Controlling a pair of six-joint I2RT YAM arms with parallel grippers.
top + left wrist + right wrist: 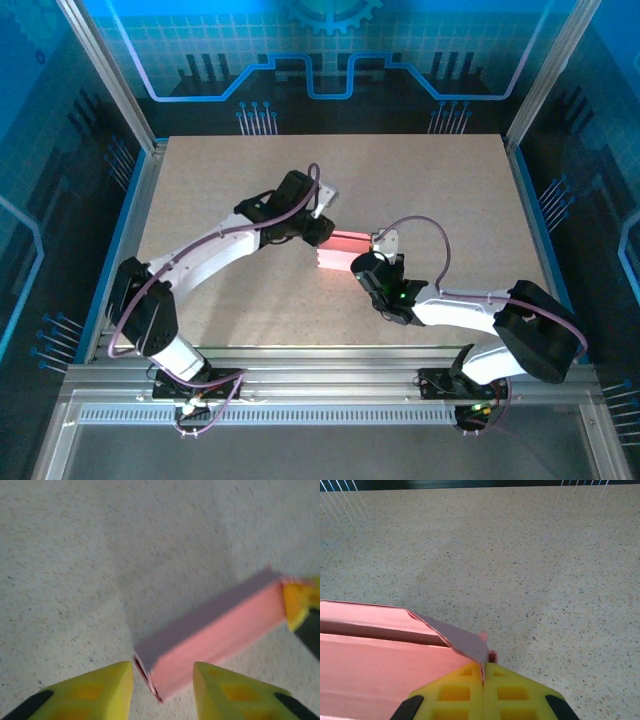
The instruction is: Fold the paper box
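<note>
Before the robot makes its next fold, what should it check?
1. Small pink paper box rests on the speckled table: ok.
2. Right fingers shut on the box's end flap: ok.
3. Left fingers are part open above the other end: ok.
4. Left fingers pressing the box: cannot tell.
5. Right-end flap tucked in: not ok, it sticks out.
</note>
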